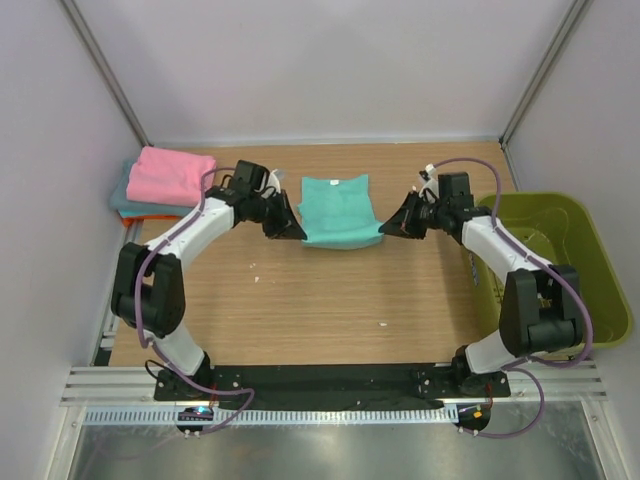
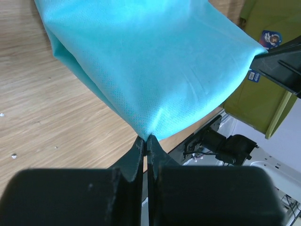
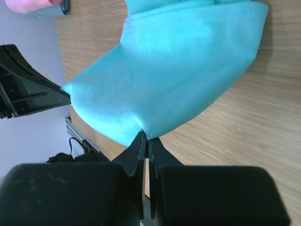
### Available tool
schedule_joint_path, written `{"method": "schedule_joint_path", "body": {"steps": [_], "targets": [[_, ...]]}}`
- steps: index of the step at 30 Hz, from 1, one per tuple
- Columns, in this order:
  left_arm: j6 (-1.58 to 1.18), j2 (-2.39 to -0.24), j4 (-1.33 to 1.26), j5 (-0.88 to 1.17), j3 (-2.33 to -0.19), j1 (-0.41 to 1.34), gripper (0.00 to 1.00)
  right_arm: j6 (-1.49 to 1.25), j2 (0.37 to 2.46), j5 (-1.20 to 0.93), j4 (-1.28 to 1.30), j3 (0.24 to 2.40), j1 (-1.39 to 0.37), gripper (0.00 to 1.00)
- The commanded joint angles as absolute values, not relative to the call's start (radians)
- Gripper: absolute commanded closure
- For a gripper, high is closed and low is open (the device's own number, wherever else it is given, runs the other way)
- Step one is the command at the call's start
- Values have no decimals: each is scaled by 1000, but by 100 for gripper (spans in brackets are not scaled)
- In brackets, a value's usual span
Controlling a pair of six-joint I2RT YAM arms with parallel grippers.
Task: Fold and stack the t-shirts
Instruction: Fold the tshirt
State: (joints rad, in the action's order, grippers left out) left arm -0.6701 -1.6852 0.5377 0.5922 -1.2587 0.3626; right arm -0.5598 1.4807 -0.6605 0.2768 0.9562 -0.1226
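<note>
A teal-green t-shirt (image 1: 338,208) lies partly folded at the middle back of the table. My left gripper (image 1: 297,231) is shut on its near left corner (image 2: 146,134) and my right gripper (image 1: 388,229) is shut on its near right corner (image 3: 146,135). Both hold the near edge lifted off the wood; the far part with the collar rests on the table. A folded pink t-shirt (image 1: 171,176) lies on a stack at the far left, over a teal one (image 1: 122,196) and an orange edge (image 1: 132,224).
An olive-green plastic basket (image 1: 590,268) stands at the right edge of the table, beside my right arm. Bare wood table (image 1: 320,300) lies between the shirt and the arm bases. White walls close the back and sides.
</note>
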Motion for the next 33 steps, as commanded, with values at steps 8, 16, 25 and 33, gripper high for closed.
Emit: {"method": "schedule_joint_path", "body": {"steps": [8,16,25,33], "targets": [[-577,-1991,473,520,-1774,244,100,-555,1958,-673,103,1573,-123,96],[-361,-2218,508,119,-2129,265,15,-511,2083,-564,57,1728,-123,32],[-544,-2172,531,482,-1896,166,20,-500,2009,-632,98,1574,-136,35],[-692,-2325,365,735,-1876,74,27,-469,2149,-637,92,1683,-215,35]]}}
